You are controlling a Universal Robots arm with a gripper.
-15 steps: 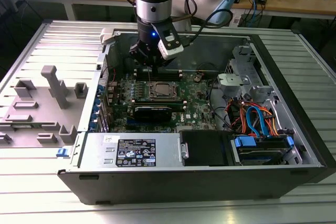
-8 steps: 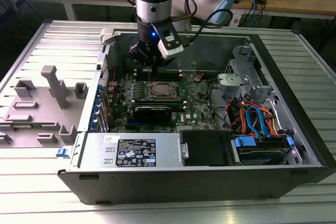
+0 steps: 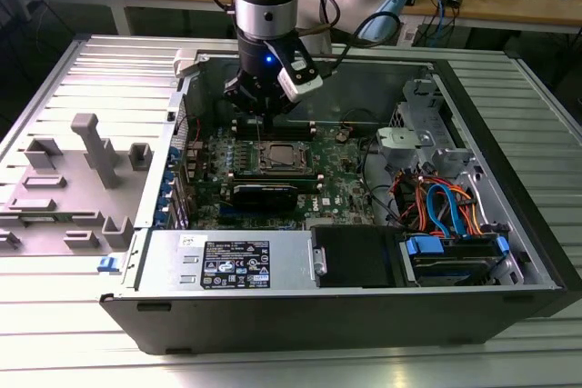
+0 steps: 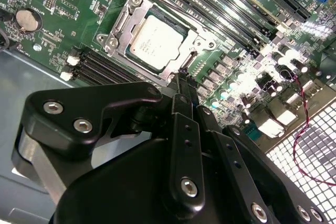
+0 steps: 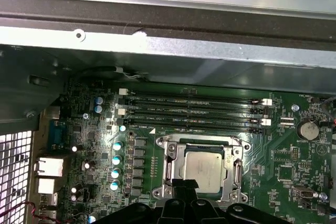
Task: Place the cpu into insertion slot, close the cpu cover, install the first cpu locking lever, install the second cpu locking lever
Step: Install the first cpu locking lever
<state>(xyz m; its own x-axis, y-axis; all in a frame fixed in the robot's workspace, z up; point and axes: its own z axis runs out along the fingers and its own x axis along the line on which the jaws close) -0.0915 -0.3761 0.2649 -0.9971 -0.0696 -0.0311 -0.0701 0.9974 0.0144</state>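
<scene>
Pincer (image 4: 181, 78), second wrist view: I see its fingers drawn together with nothing visible between them, tips at the edge of the insertion slot (image 5: 167, 145). The cpu (image 4: 152, 43) sits in the slot just beyond the tips, and the cpu cover (image 4: 195, 41) lies flat around it. Long memory slots (image 5: 194, 109) run farther out on the green motherboard (image 5: 283, 174).

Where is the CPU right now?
In both wrist views the cpu lies framed by the cpu cover on the green motherboard, next to the memory slots.
</scene>
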